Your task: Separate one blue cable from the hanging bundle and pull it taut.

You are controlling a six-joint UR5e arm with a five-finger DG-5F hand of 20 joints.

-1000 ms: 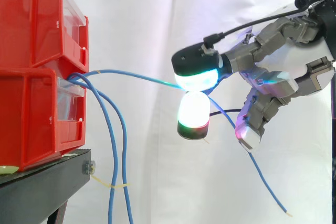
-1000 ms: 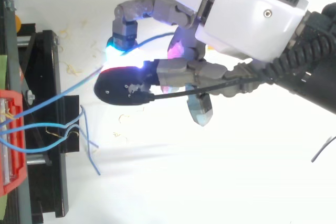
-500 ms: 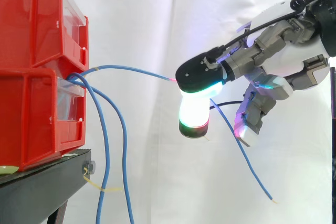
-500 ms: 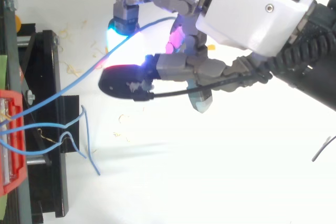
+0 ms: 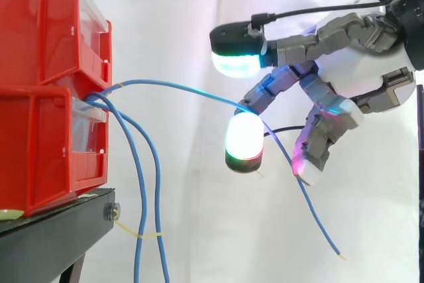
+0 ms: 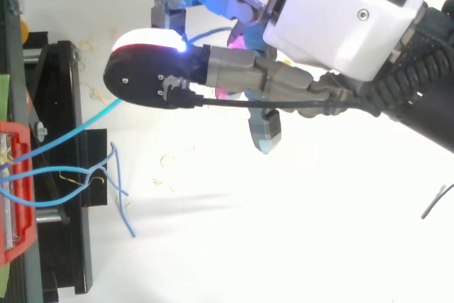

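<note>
Side view: the hand (image 5: 358, 77) comes in from the right, level with the seam between the two stacked red bins (image 5: 40, 97).
Fingers: released. One pad (image 5: 237, 57), glowing cyan-green, is held out high, and a white-glowing pad (image 5: 244, 138) hangs well below it. Nothing is pinched between them.
Blue cable: the blue cable (image 5: 172, 87) leaves the gap between the bins and arches rightward. It lies across a bent finger just above the white pad, then drops behind the fingers. Its free end dangles below the hand. It runs in a curve, not a straight line.
Bundle: the bundle (image 5: 140, 190) of two more blue cables comes out of the same gap. It hangs down past the right edge of the black stand (image 5: 53, 236), well apart from the hand. A thin yellow strand (image 5: 142, 234) crosses the two cables low down.
Bins: both sit at the stand's right edge, before the white curtain (image 5: 172, 18).
Top view: the hand (image 6: 333, 12) reaches in from the right. The cable (image 6: 78, 129) runs from the bins at the left edge up under a black-backed fingertip.
</note>
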